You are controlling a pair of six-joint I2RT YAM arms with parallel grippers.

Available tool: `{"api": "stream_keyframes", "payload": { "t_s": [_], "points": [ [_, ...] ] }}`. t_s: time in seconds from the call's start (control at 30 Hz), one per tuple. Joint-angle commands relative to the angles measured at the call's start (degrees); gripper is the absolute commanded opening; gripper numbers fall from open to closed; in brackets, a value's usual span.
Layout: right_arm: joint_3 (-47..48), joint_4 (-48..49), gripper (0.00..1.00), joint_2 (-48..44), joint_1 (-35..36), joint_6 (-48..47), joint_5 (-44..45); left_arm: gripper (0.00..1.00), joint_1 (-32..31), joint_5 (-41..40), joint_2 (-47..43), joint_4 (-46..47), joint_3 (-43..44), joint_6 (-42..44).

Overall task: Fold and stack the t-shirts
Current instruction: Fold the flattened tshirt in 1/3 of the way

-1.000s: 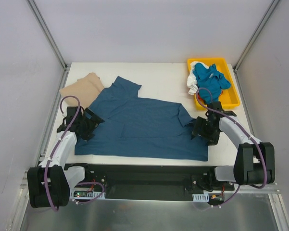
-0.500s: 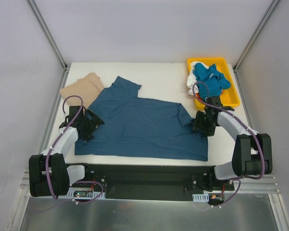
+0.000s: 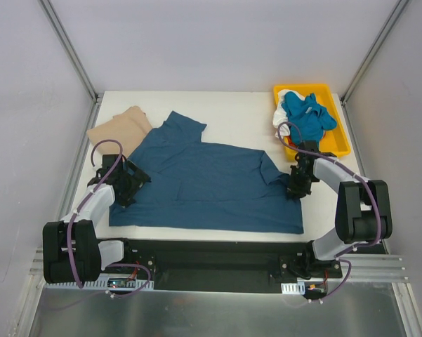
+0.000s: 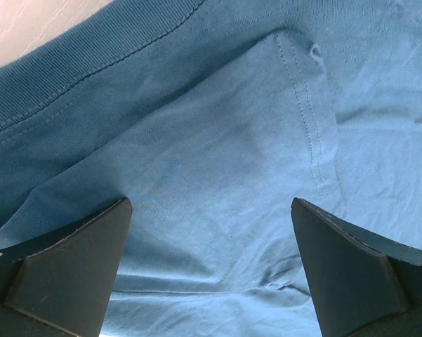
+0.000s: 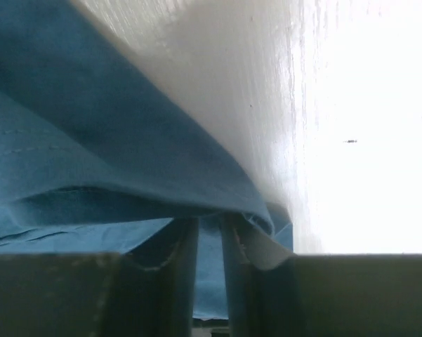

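A large dark teal-blue t-shirt (image 3: 203,182) lies spread flat across the white table. My left gripper (image 3: 130,184) is open over its left sleeve area; in the left wrist view the fingers (image 4: 70,260) stand wide apart above the cloth (image 4: 218,140), with a seam between them. My right gripper (image 3: 293,188) is at the shirt's bottom hem. In the right wrist view the jaws (image 5: 209,228) are nearly together with a fold of the blue cloth (image 5: 91,140) pinched between them. A tan-beige t-shirt (image 3: 119,130) lies folded at the back left.
A yellow tray (image 3: 337,144) stands at the back right, holding a crumpled brighter blue shirt (image 3: 305,116) and a white one (image 3: 281,125). Bare white table (image 5: 351,105) shows beside the right gripper. Grey walls enclose the table.
The right gripper has moved back and inward along the shirt's right edge, at the hem, and its jaws have closed on the cloth. The left arm has barely moved.
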Motion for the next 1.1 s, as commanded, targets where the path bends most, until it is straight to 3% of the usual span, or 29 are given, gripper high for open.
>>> {"api": "stream_keyframes", "payload": {
  "t_s": [0.0,0.23,0.33,0.37,0.5,0.83,0.93,0.97,1.07],
  "points": [
    [2.01,-2.27,0.12,-1.77,-0.12,1.19,1.55,0.99,-0.28,-3.11,1.23,0.11,-1.31,1.72],
    [2.54,-7.37,0.14,-4.42,-0.12,2.51,4.46,0.99,-0.28,-2.93,1.93,0.11,-1.14,1.89],
    [2.71,-9.04,0.09,-5.73,-0.12,2.69,4.81,0.99,-0.28,-3.11,1.93,0.11,-1.40,1.89],
    [2.80,-9.57,0.03,-6.35,-0.12,2.60,4.72,0.99,-0.28,-3.28,1.93,0.11,-1.40,1.98],
    [2.45,-11.94,0.01,-8.02,-0.11,2.86,4.20,0.99,-0.36,-3.46,2.20,0.11,-1.58,1.98],
    [1.13,-7.73,0.15,-3.63,-0.03,2.69,0.33,0.99,-0.36,-3.02,2.55,0.11,-1.75,2.60],
    [1.57,-6.85,0.24,-1.70,0.06,2.43,-0.90,0.99,-0.28,-2.93,2.20,0.02,-2.10,2.77],
    [1.66,-6.76,0.32,-1.17,0.06,2.16,-1.42,0.99,-0.28,-2.85,2.11,0.11,-2.11,2.77],
    [1.66,-6.85,0.36,-0.73,0.41,1.90,-1.96,0.99,-0.36,-2.93,2.20,0.11,-2.19,2.77]
  ]
}}
